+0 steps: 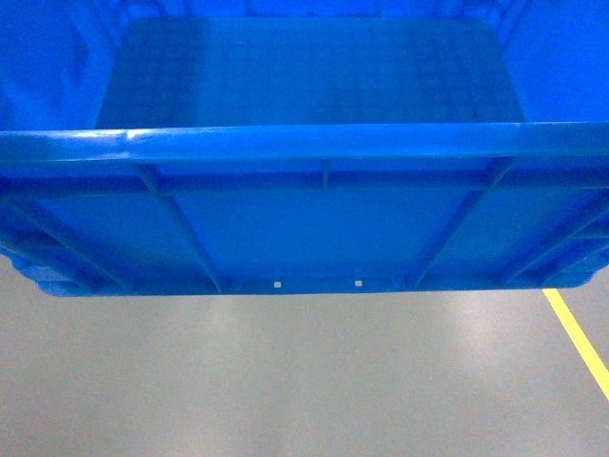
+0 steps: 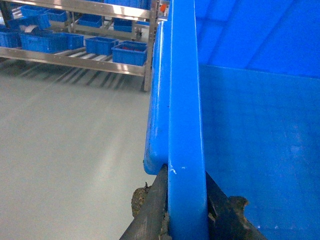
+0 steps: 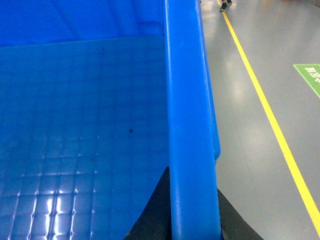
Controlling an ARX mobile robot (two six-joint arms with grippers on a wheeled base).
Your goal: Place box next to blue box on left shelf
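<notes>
From the head camera the box [image 1: 304,190], a large bright-blue open-topped crate, fills the upper part of the frame and hangs clear above the grey floor [image 1: 285,381], its empty gridded bottom showing and its ribbed near wall facing the robot; neither gripper shows here, and the crate blocks nearly all forward sight, so only the floor and a yellow floor line [image 1: 576,333] at the lower right can be checked. My judgement is that this is the carry to the rack, and doing it well means keeping both rims level and moving both arms as one, since a twist would pry the rim out of either clamp. At the left wrist, the left gripper [image 2: 186,215] is closed on the crate's thick side rim, one dark finger [image 2: 150,210] on the outside and the other inside the wall. Beyond it and well apart stands the left shelf [image 2: 75,57], a metal-framed rack bearing several small blue bins [image 2: 129,52] (which of them is the blue box meant as neighbour I cannot tell from here). The floor between looks open, though the rack's upright post [image 2: 148,50] is something the crate's corner could strike on approach. At the right wrist, the right gripper [image 3: 192,215] likewise pinches the opposite rim, dark fingers [image 3: 150,215] either side, with the yellow line and a green floor marking [image 3: 310,75] beside it.
</notes>
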